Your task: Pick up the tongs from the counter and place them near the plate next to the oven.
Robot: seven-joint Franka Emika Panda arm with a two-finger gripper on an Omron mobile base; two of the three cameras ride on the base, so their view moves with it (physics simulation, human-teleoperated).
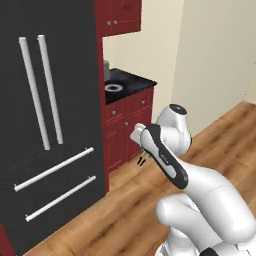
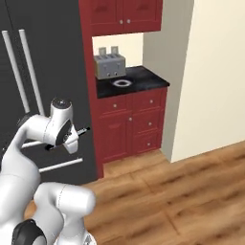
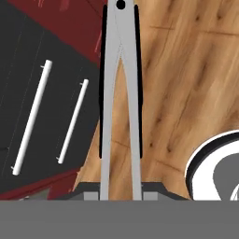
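Note:
My gripper (image 3: 120, 192) is shut on the tongs (image 3: 120, 93). Their two silver-grey arms run up the hand view from between the fingertips to the black joined end. In the base views the gripper (image 1: 141, 159) (image 2: 76, 134) hangs in the air in front of a tall black appliance, above the wooden floor. The tongs (image 2: 84, 129) stick out sideways toward the red cabinets. The small white plate (image 1: 114, 87) (image 2: 121, 82) with a dark centre lies on a narrow black-topped wall counter (image 1: 134, 80) (image 2: 146, 80), well beyond the gripper. The large sink counter is out of view.
The black appliance (image 1: 50, 120) with long white handles stands close on the left. A steel toaster (image 2: 110, 65) sits behind the plate under red wall cabinets (image 2: 127, 14). A cream wall (image 2: 210, 72) bounds the right. Wooden floor (image 2: 182, 191) lies open below.

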